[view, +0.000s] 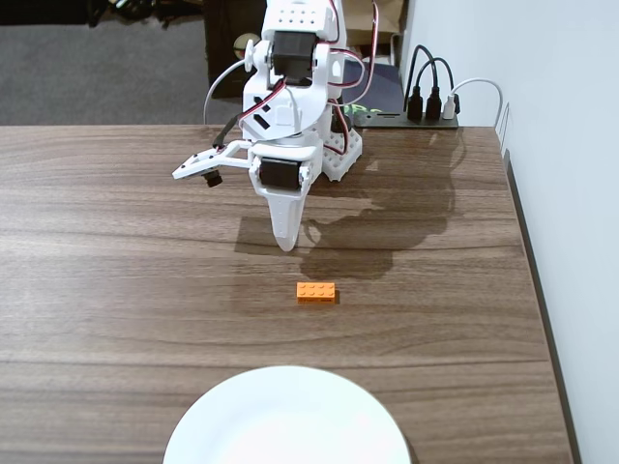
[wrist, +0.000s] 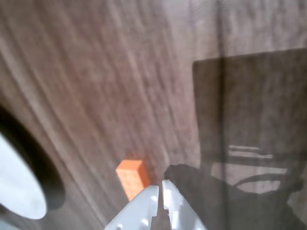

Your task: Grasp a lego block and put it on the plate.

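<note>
The orange lego block (view: pixel 316 291) lies flat on the wooden table, in front of the arm and apart from it. In the wrist view the block (wrist: pixel 131 176) sits just left of the fingertips. The white plate (view: pixel 287 420) lies at the front edge of the table, below the block; its rim shows at the left edge of the wrist view (wrist: pixel 17 189). My white gripper (view: pixel 283 242) points down above the table, behind the block, with its jaws together and nothing between them. It enters the wrist view from the bottom (wrist: pixel 160 188).
The arm's base (view: pixel 338 155) stands at the back of the table. A power strip with plugs and cables (view: pixel 416 114) lies behind it at the right. The table's right edge (view: pixel 537 290) runs along a white wall.
</note>
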Robot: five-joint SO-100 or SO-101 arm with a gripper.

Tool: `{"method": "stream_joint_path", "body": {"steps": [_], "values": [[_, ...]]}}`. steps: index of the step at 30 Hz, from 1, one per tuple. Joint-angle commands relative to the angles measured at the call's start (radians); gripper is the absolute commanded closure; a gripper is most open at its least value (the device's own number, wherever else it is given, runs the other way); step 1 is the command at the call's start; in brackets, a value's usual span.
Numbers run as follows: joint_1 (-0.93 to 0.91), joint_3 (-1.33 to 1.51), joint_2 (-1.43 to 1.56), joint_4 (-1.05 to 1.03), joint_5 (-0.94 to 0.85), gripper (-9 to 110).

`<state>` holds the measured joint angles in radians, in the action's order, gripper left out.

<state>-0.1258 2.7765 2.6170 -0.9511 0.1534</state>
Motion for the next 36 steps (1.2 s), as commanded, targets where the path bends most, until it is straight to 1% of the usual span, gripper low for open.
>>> {"method": "stream_joint_path", "body": {"steps": [1, 5, 9, 15, 20, 23, 28, 29, 30, 36], "values": [[0.008, -0.06, -0.014, 0.012, -0.003, 101], [0.026, -0.075, -0.04, 0.029, 0.005, 101], [0.057, -0.086, -0.074, 0.043, 0.052, 100], [0.075, -0.094, -0.153, 0.107, 0.046, 100], [0.1, -0.103, -0.195, 0.13, 0.041, 94], [0.109, -0.12, -0.207, 0.129, 0.032, 88], [0.115, -0.13, -0.224, 0.137, -0.006, 87], [0.118, -0.13, -0.227, 0.141, -0.012, 85], [0.123, -0.132, -0.233, 0.143, -0.018, 78], [0.129, -0.14, -0.259, 0.16, -0.038, 78]]}}
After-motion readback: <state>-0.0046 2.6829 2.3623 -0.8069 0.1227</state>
